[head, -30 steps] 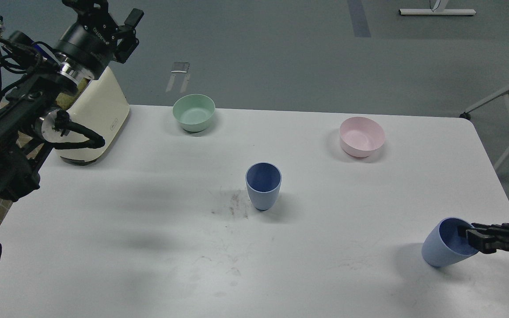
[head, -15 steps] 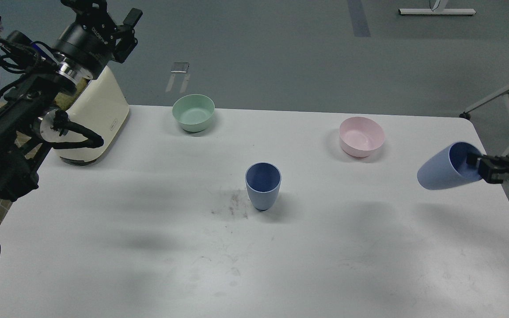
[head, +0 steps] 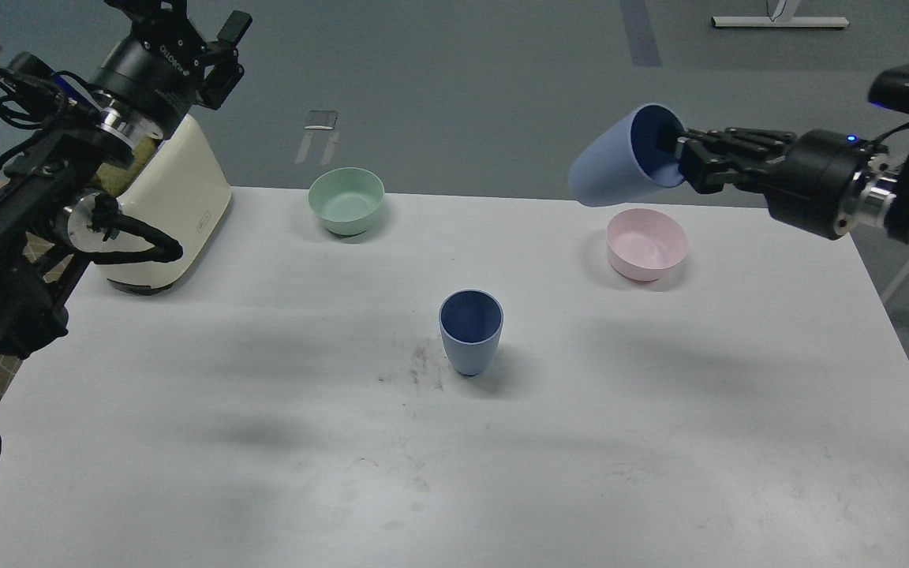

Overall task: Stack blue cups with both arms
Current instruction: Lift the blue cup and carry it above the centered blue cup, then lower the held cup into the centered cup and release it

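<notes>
One blue cup [head: 470, 331] stands upright at the middle of the white table [head: 265, 394]. My right gripper [head: 679, 158] is shut on the rim of the second blue cup [head: 612, 170] and holds it tilted on its side, high above the table, over the pink bowl. My left gripper [head: 206, 35] is raised at the far left above a cream appliance, away from both cups; its fingers stand apart and hold nothing.
A mint-green bowl [head: 346, 200] sits at the back of the table. A pink bowl [head: 647, 244] sits at the back right, below the held cup. A cream appliance [head: 166, 213] stands at the back left corner. Dark scuff marks [head: 415, 367] lie left of the standing cup.
My right gripper has lifted the second blue cup from the table's right front, up and to the left, to above the pink bowl. The left arm has barely moved.
</notes>
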Available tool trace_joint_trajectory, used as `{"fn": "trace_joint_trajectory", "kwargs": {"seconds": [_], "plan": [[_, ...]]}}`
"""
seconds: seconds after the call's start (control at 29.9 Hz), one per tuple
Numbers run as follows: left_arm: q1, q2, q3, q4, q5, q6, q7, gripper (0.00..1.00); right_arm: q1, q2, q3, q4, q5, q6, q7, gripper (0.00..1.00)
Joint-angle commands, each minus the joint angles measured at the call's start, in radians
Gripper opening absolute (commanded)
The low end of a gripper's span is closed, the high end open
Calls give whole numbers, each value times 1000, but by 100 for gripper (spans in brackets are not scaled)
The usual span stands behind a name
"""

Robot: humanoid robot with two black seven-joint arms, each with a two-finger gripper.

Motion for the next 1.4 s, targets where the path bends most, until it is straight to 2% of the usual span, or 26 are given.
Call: {"fn": "trace_joint_trajectory", "kwargs": {"seconds": [0.0,0.27,0.5,1.37], "plan": [[1,-3,-1,2,-11,0,54,97,89,64,-142,-11,-24,0,-27,0],[1,-9,-1,3,-29,0,59,97,108,169,-234,-57,-142,0,-30,0],[-1,-15,-1,3,-29,3,59,97,108,230,-246,-92,-145,0,-36,0],[-1,-18,-1,3,-28,8,57,97,65,252,-300,-95,-151,0,-56,0]]}}
